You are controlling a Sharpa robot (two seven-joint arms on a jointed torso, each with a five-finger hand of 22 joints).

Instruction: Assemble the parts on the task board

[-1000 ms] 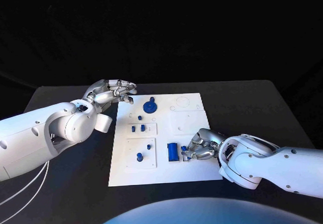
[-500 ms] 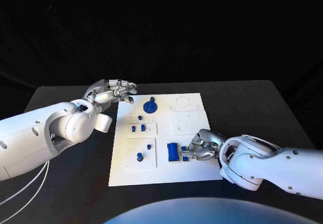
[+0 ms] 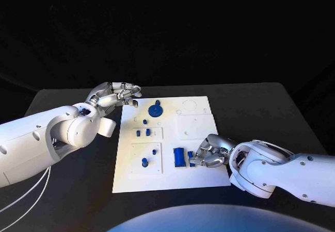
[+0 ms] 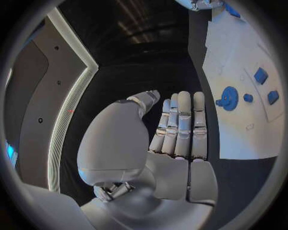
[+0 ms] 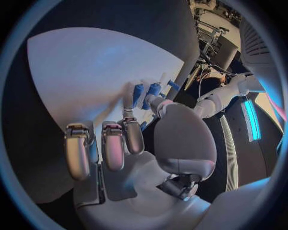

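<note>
The right hand [image 3: 211,151] pinches a small blue part [image 3: 191,159] on the board [image 3: 200,179], beside a blue block [image 3: 178,157]. The left hand [image 3: 114,93] hovers at the board's far corner, fingers curled together, holding nothing.

lab: black table [image 3: 80,166], black backdrop, white task board [image 3: 200,179].

The right hand [image 3: 211,151] covers part of the small blue part [image 3: 191,159] beside its fingers [image 3: 203,157]. Whether they grip it is unclear. The task board [image 4: 240,62] runs past the circle's rim.
</note>
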